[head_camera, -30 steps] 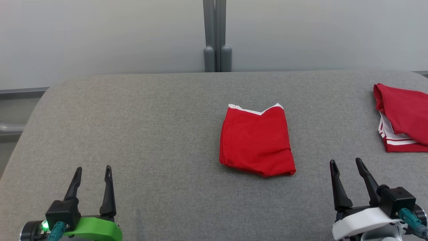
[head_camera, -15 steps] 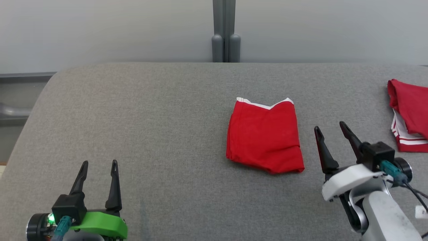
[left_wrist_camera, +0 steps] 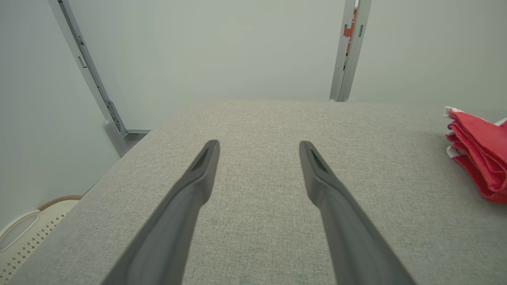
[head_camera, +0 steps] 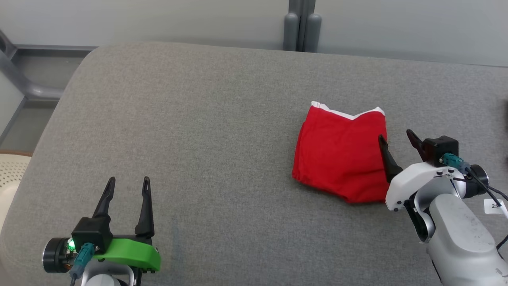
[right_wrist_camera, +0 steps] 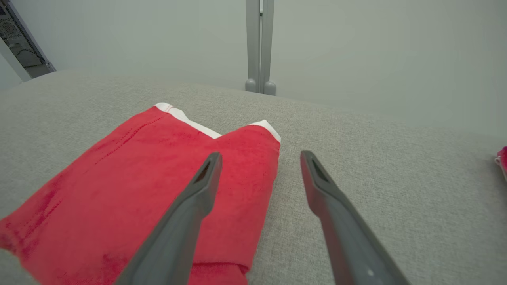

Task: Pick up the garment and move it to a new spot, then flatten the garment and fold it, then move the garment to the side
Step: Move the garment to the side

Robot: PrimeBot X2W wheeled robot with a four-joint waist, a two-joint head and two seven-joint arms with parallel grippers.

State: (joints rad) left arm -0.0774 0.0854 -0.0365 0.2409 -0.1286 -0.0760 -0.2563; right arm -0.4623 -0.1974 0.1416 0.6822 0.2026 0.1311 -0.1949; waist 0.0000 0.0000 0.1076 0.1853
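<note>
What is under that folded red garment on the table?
The folded red garment lies on the gray fabric tabletop. Whatever is directly beneath it is covered by the cloth.

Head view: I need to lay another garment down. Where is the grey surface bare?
Bare: the wide stretch between the left gripper and the folded red garment, and the strip behind it to the far edge. Crowded: the garment's right edge, by the open right gripper.

From where I stand I count one red garment [head_camera: 341, 159], folded, on one grey table [head_camera: 198, 119]. One more bit of red cloth [right_wrist_camera: 502, 160] shows at the edge of the right wrist view. There are two grippers, the left gripper [head_camera: 129, 179] and the right gripper [head_camera: 395, 135], each with two dark fingers [head_camera: 145, 206]. There is one pale perforated basket [head_camera: 10, 174].
</note>
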